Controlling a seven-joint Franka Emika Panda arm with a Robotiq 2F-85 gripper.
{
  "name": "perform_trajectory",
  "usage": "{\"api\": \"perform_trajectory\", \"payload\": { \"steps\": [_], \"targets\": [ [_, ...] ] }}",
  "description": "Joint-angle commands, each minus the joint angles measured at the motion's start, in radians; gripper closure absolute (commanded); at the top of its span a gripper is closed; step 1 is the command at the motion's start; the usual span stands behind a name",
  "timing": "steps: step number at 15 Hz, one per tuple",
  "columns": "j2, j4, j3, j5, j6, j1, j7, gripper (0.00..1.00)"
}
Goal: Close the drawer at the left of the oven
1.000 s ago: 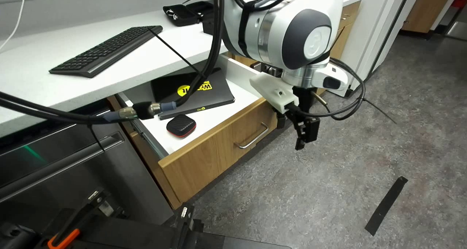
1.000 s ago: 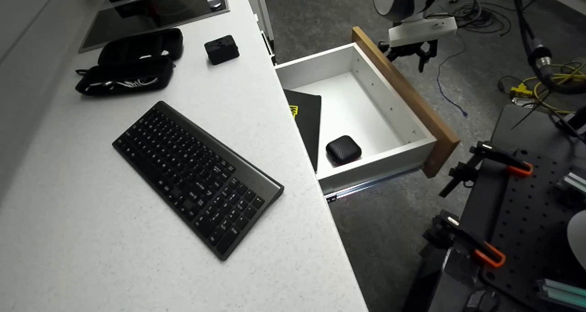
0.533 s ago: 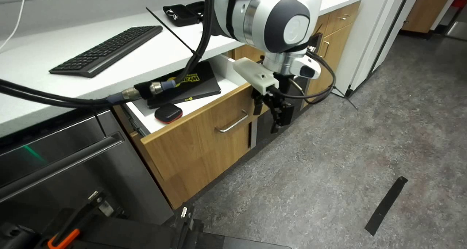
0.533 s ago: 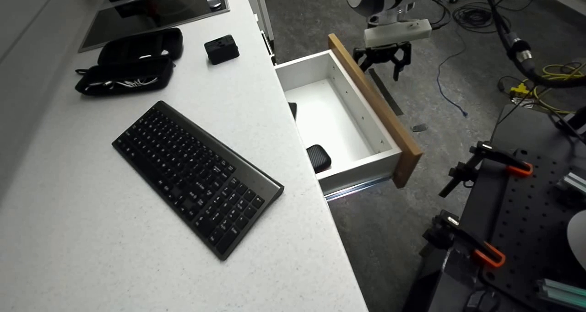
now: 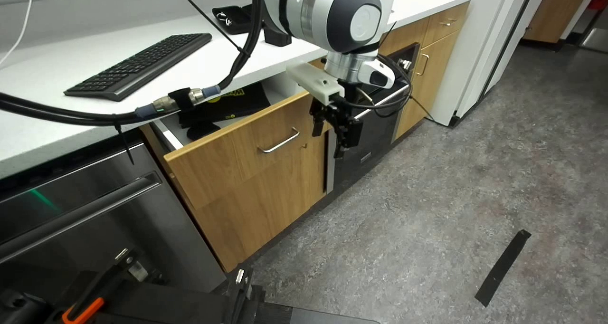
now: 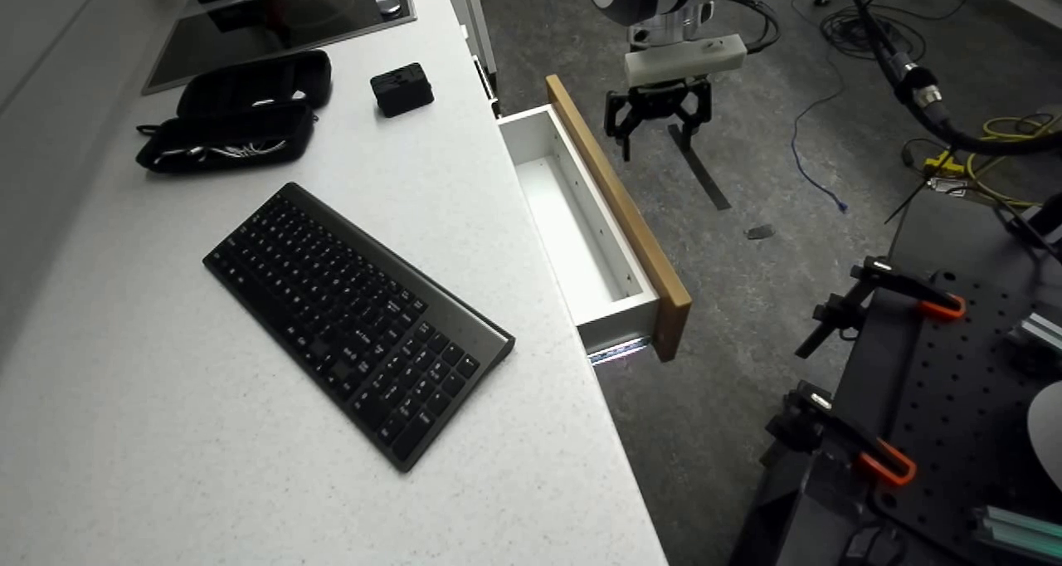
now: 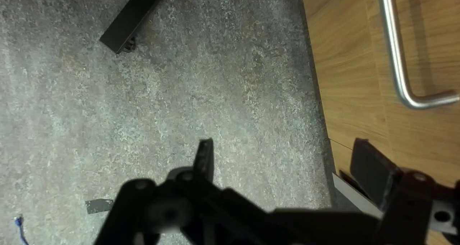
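Presently, the drawer stands partly out beneath the front edge of the countertop, between the stainless-steel appliance and the oven. It points outward, away from the countertop; the long axis of its front runs roughly parallel to that edge, and the bar handle lies along the same line.

On materials, I record the front as flat, rectangular light oak with visible grain. The handle is a slim silver rod with a rounded bend. The drawer's interior is smooth white, with a metal slide low on its side. The countertop is white and finely speckled; the floor is mottled grey.

My gripper has its fingers spread, floor visible through the gap. It stands at the front's end nearer the oven. In the wrist view a finger overlaps the oak; I cannot tell whether it touches.

In an exterior view a black box with yellow lettering lies inside the drawer, partly hidden by the countertop's front edge. In an exterior view the cooktop appears, its silver knobs close to that edge. The wrist view shows the handle's bend at close range.
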Motion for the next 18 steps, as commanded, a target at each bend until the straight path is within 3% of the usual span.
{"api": "perform_trajectory", "payload": {
  "steps": [1, 7, 18],
  "targets": [
    [0.003, 0.004, -0.019, 0.014, -0.005, 0.016, -0.009, 0.00],
    [0.066, 0.076, 0.002, 0.049, -0.014, 0.002, -0.008, 0.00],
    [0.130, 0.182, 0.125, 0.183, -0.052, 0.001, -0.072, 0.00]
  ]
}}
